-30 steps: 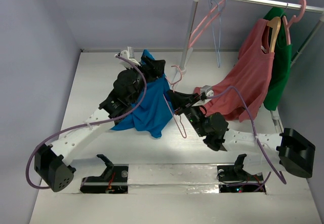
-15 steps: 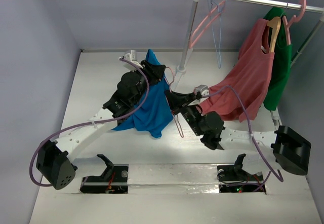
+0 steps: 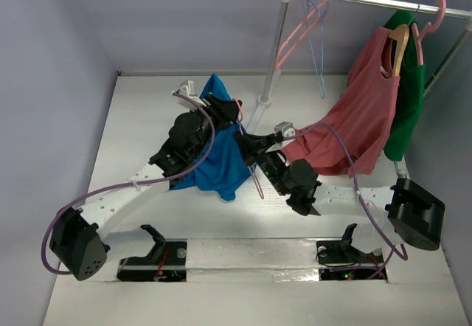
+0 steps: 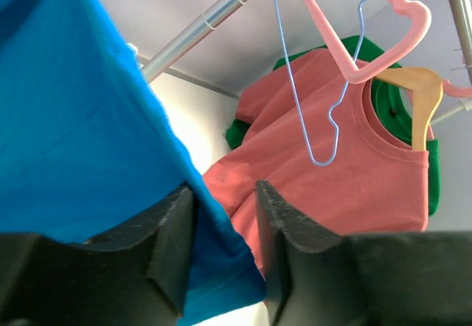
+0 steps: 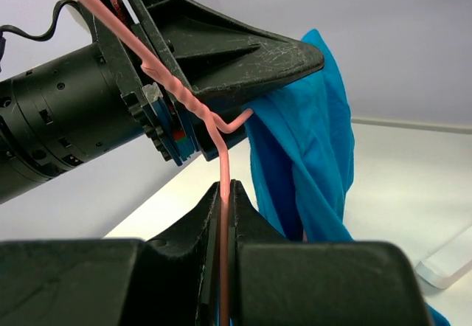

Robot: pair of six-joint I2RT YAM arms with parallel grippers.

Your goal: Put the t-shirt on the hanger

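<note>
The bright blue t-shirt (image 3: 221, 160) hangs bunched from my left gripper (image 3: 225, 108), raised above the table's middle. In the left wrist view the jaws (image 4: 225, 189) stand narrowly apart with the blue fabric (image 4: 66, 119) caught between them. My right gripper (image 3: 254, 153) is shut on the thin pink hanger (image 3: 257, 184), right beside the shirt. In the right wrist view the hanger's wire (image 5: 223, 164) rises from the shut fingers (image 5: 225, 186) and bends past the left gripper's finger, with the shirt (image 5: 310, 141) hanging just right of it. Most of the hanger is hidden by fabric and arms.
A white rack pole (image 3: 274, 42) and rail (image 3: 369, 0) stand at the back right. On the rail hang a spare pink hanger (image 3: 299, 31), a pale blue hanger (image 3: 318, 53), and a salmon-red top (image 3: 361, 112) on a wooden hanger (image 3: 399, 46) over a dark green garment (image 3: 409, 112).
My right gripper has carried the hanger left and back, closer to the left gripper. My left gripper has shifted slightly right with the shirt, which hangs narrower.
</note>
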